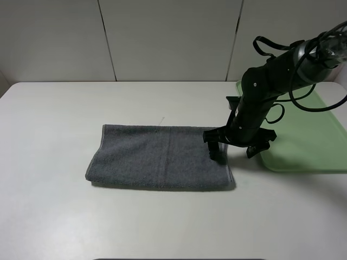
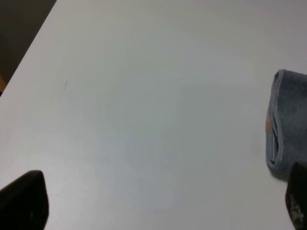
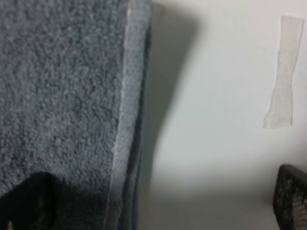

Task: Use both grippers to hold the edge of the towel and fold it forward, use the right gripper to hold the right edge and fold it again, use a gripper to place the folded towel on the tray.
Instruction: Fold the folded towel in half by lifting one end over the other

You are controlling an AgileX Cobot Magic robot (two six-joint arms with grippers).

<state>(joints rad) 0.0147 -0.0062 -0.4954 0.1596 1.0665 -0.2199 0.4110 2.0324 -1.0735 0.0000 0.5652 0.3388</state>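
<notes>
Right wrist view shows the spread right claw point(image 3: 158, 201) straddling the towel's hem point(image 3: 124, 120), tape point(image 3: 283, 72) beside.

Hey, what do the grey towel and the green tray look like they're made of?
The towel: dark grey terry cloth, matte. The right wrist view shows a nubby looped pile and a smoother pale hem. The tray: probably plastic, light green, smooth with a slight sheen, with a low moulded rim and rounded corners.

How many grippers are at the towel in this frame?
1. The right gripper straddles the towel's right edge, jaws open; the left gripper, also open, hangs over the table, off the towel.
</notes>
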